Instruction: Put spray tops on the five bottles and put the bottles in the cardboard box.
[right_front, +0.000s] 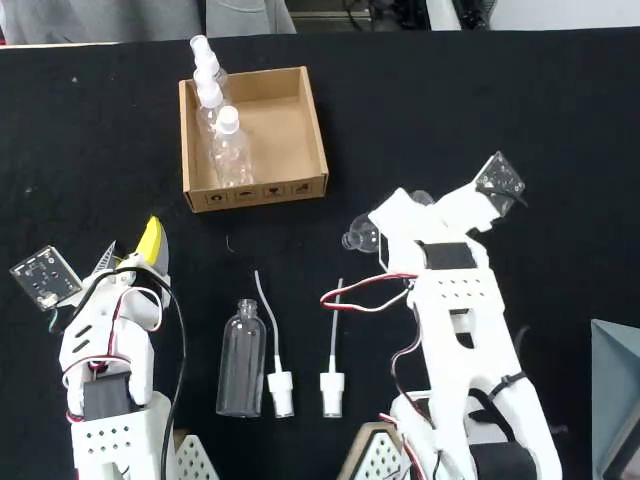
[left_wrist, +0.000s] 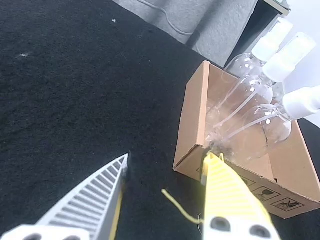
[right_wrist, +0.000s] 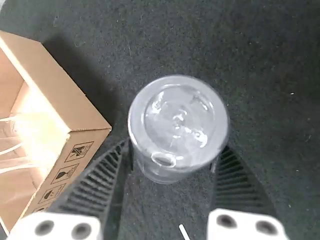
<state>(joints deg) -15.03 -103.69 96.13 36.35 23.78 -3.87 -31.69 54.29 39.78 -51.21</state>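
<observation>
The right gripper (right_wrist: 174, 152) is closed on the uncapped bottle (right_wrist: 177, 120), whose long axis runs straight out from the wrist. In the high view, the nearer spray top (right_front: 331, 385) lies at 6 o'clock from that bottle, with its tube pointing to 12. The left gripper (left_wrist: 167, 159) is partly open and empty, well off at 9 o'clock.

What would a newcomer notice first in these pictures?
The right end effector grips a clear bottle near a corner of the cardboard box, where three capped bottles sit along one wall. Farther from the box, an uncapped bottle lies beside two loose spray tops.
</observation>
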